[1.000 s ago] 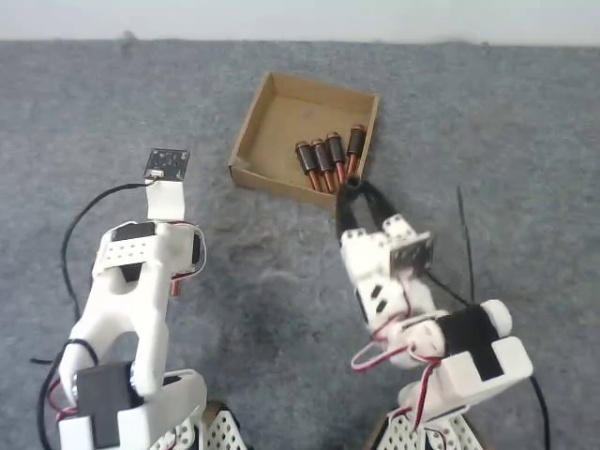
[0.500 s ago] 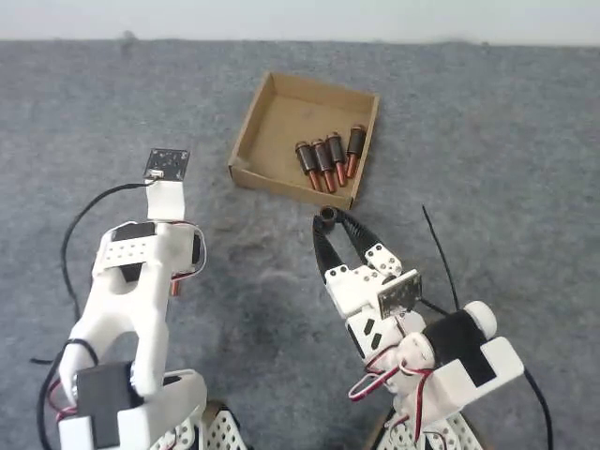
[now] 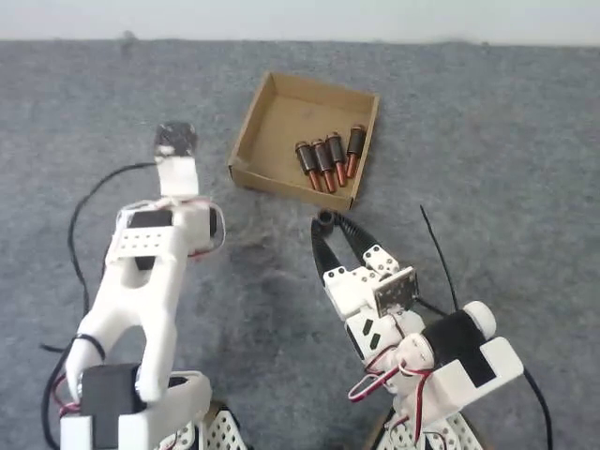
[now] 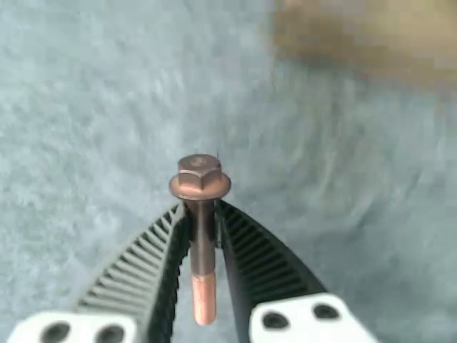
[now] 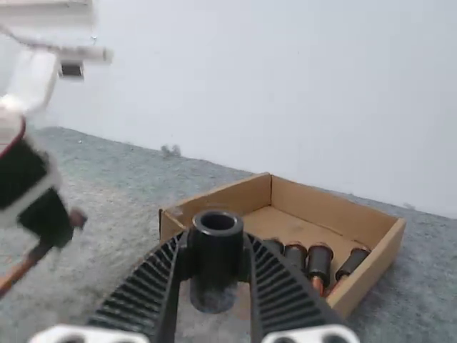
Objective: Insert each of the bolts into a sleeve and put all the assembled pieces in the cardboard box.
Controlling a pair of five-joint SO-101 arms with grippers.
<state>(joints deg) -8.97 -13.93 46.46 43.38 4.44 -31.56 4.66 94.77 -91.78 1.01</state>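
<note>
High view: right arm (image 3: pixel 427 352) is stretching fwd from the near table edge, forearm angling toward the cardboard box (image 3: pixel 281 182), w/ the right gripper (image 3: pixel 327 225) hovering just short of the box's near wall, not touching it. Its black ribbed fingers (image 5: pixel 146 286) are clamping narrow on a black sleeve (image 5: pixel 214 257), holding it upright w/ the open bore facing up; the box is lying beyond it in the right wrist view. Left arm (image 3: pixel 141 291) is standing tall on the other side, well apart from the box, upper link leaning fwd and wrist cam (image 3: pixel 175 141) sticking out ahead. Left wrist view: left gripper (image 4: pixel 201 209) is aiming down and fwd at the grey mat (image 4: pixel 86 93), fingers pinching a copper-coloured bolt (image 4: pixel 201 229) by the shank, hex head poking out past the fingertips, plain end running back btwn the fingers. Bolt and sleeve are sitting apart, one per gripper, not joined. Four assembled pcs (image 3: pixel 328 161) are lying side by side inside the box, along its near wall toward the right arm's side, dark sleeves w/ copper ends showing. Box is resting open-topped on the mat, btwn the two arms but farther back.
</note>
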